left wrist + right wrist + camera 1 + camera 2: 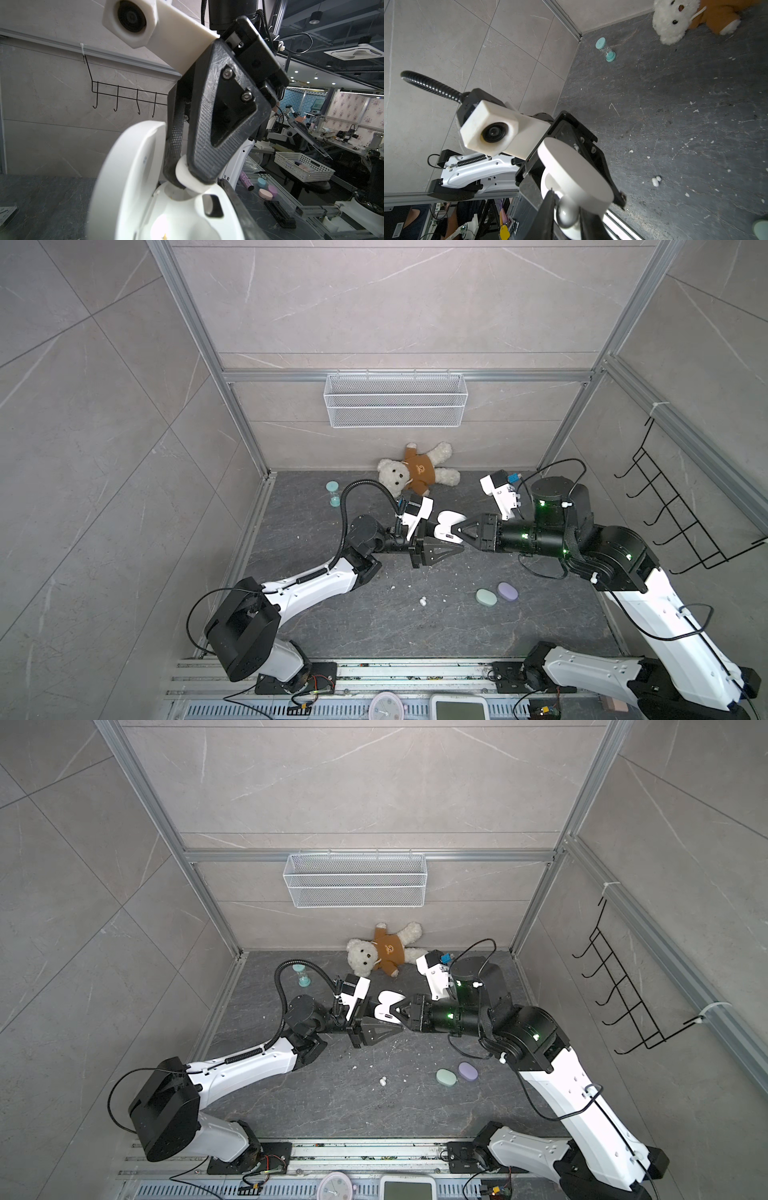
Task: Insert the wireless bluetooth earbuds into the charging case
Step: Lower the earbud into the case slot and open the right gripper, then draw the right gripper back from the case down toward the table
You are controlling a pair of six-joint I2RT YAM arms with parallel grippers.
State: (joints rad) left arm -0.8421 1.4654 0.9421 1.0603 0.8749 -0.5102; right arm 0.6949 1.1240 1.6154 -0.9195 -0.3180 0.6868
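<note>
Left wrist view showed the bud pinched between the tips of the right gripper, its lower end at the rim of a socket in the open case; how firm the pinch was could not be told. The case was clamped by its base in the left gripper and held above the table, lid standing open. No bud was seen seated in the case, though its nearer recess was lost in glare. The bud was judged very light, hard, smooth and rounded, so likely to squirt from the pads if squeezed off-centre. It was best taken across its widest part, with the lower end left free to enter the socket. The case was judged light and rigid but weak at the hinge, so best gripped on the base, never the lid. A second bud lay loose on the table in both top views, well apart from the grippers. Near it a mint case and a lilac case lay closed, just beside each other, contents hidden. Nothing was made out in the wall basket.
</note>
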